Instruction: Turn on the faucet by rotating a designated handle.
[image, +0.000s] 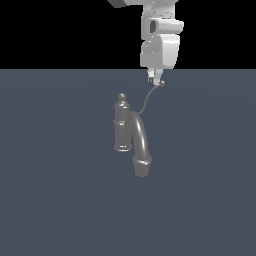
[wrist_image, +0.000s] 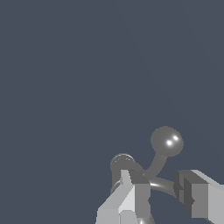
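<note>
Slate-blue bench (image: 55, 200), flat and uniform, under a black backdrop. Item one: faucet (image: 122, 127), grey metal, standing near the middle of the bench; short upright column with knobbed cap and flared base, plus a thick arched spout curving down toward the camera on the exterior view's right of the column. Item two: handle (image: 148, 98), a thin curved wire lever rising from behind the column toward the exterior view's upper right, ending in a small ball tip. Item three: white robot arm (image: 160, 42), descending from above, its gripper (image: 155, 79) just beside the ball tip. Wrist view: gripper fingers (wrist_image: 131, 192) parted, nothing clamped between them; the ball tip lies beyond the fingertips and the thin lever runs across the gap. Contact between finger and ball cannot be judged.
</note>
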